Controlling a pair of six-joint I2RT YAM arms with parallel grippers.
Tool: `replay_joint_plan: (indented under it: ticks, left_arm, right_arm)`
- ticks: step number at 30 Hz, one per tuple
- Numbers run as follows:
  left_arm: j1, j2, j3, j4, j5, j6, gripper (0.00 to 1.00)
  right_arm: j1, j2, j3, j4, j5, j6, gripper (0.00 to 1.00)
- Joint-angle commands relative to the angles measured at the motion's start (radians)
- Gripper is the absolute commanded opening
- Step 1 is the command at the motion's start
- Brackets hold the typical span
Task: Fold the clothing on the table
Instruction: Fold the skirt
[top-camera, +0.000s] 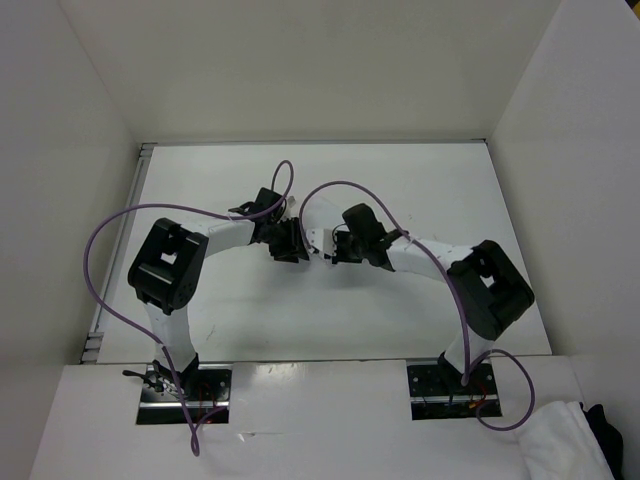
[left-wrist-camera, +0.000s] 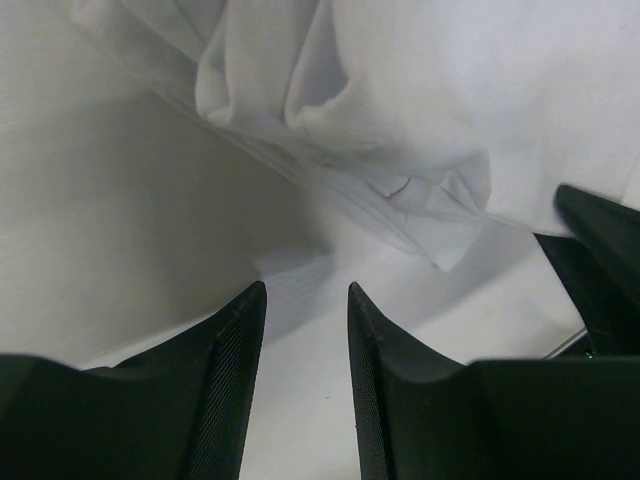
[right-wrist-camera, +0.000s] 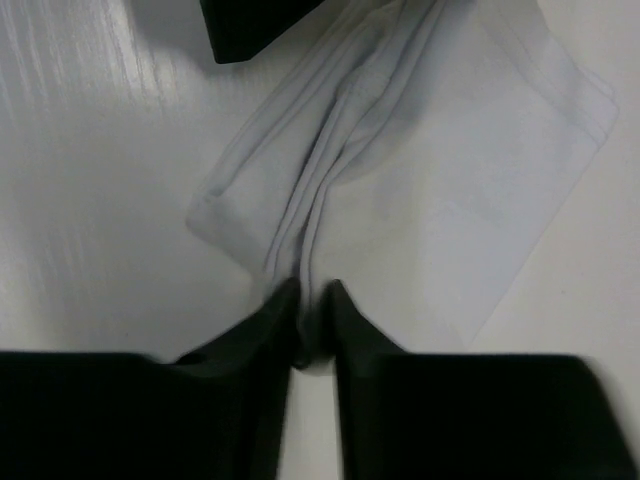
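White thin garment lies at the middle of the matte white surface, its bunched ridge running straight away from the right fingers, clenched on its near end. Left fingers stand released, empty, just short of it.

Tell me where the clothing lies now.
In the top view the clothing lies at the middle of the table, between the left gripper and the right gripper, which pinches one fold.
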Motion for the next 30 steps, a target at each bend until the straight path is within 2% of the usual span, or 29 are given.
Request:
replay_joint_plan:
  ticks: [1,4,8,22,30]
  left_arm:
    - [0.005,-0.007,-0.009,0.011,0.013,0.007,0.46]
    - [0.005,0.002,-0.009,0.022,0.022,0.007,0.46]
    - [0.005,0.027,-0.009,0.062,0.031,0.007,0.46]
    - [0.005,0.109,0.021,0.175,0.097,-0.051,0.46]
    - [0.005,0.12,0.01,0.203,0.108,-0.062,0.46]
  right_arm:
    - [0.009,0.011,0.056,0.035,0.033,0.03,0.18]
    - [0.029,0.062,0.123,0.002,0.096,0.087,0.0]
    - [0.029,0.071,0.157,-0.009,0.11,0.139,0.0]
    - [0.038,-0.111,0.214,-0.157,-0.065,0.32,0.0]
    - [0.056,-0.078,0.246,-0.166,-0.105,0.426,0.0]
